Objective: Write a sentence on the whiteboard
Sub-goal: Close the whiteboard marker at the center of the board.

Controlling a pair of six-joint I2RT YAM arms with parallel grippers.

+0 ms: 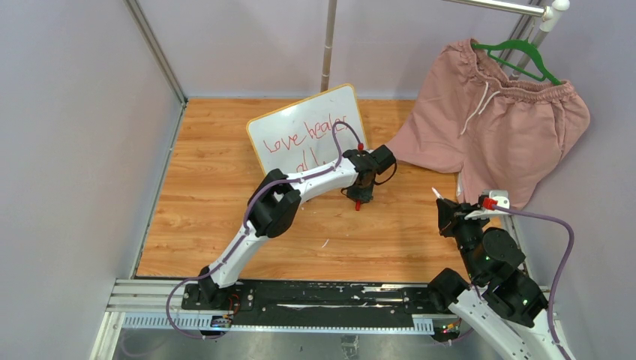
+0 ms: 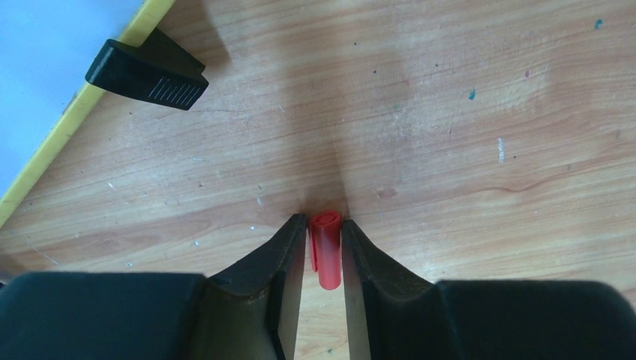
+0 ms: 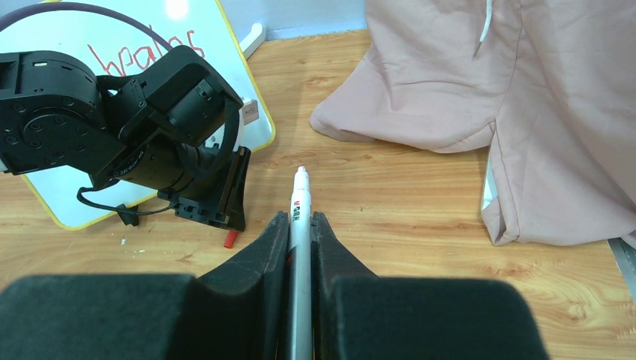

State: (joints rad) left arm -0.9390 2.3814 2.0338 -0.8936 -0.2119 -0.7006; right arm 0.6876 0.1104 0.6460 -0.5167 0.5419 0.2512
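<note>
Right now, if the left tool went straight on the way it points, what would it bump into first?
The wooden table, most likely: the left tool points down at it, with the pinched red cap leading.

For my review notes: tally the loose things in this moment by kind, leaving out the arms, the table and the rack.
whiteboard: 1
marker: 1
red cap: 1
pink shorts: 1
green hanger: 1
Total: 5

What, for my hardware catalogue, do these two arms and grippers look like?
The left arm and right arm have white shells, black rounded joints and a purple cable each. The left gripper and right gripper have two black tapered fingers.
</note>
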